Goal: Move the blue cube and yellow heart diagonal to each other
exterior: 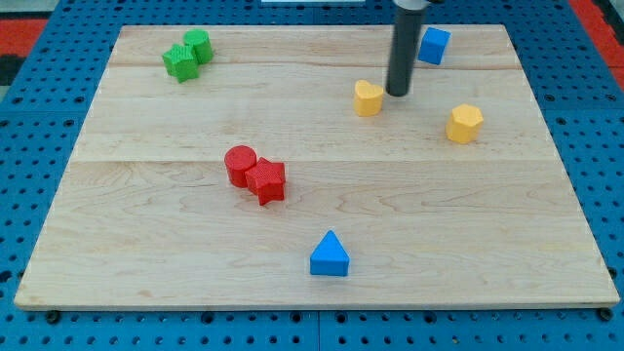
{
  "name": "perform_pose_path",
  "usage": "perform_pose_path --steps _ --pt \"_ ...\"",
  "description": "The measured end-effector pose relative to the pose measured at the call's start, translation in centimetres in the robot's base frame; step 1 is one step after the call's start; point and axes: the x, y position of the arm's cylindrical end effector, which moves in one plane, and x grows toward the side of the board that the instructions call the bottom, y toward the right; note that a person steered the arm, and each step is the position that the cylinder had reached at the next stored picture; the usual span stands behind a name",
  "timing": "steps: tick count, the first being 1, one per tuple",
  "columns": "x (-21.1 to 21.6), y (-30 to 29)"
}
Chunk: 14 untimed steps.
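Note:
The blue cube (434,45) sits near the view's top right of the wooden board (146,224). The yellow heart (368,98) lies below and to the left of it. My tip (399,93) stands between them, just right of the yellow heart and close to it, below-left of the blue cube. I cannot tell whether the tip touches the heart.
A yellow hexagonal block (465,124) lies right of the tip. A red cylinder (240,165) and a red star (266,181) touch near the middle. A blue triangle (330,255) lies near the bottom. Two green blocks (187,55) sit top left.

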Motion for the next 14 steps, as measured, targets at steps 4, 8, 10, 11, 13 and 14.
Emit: perform_pose_path --steps 4,8,10,11,13,14 --pt "2.2 -7.3" --pt "-1.5 -0.6" --pt "1.5 1.6" --pt "-1.0 5.3" --pt "-7.3 10.4" --pt "-11.7 7.1"
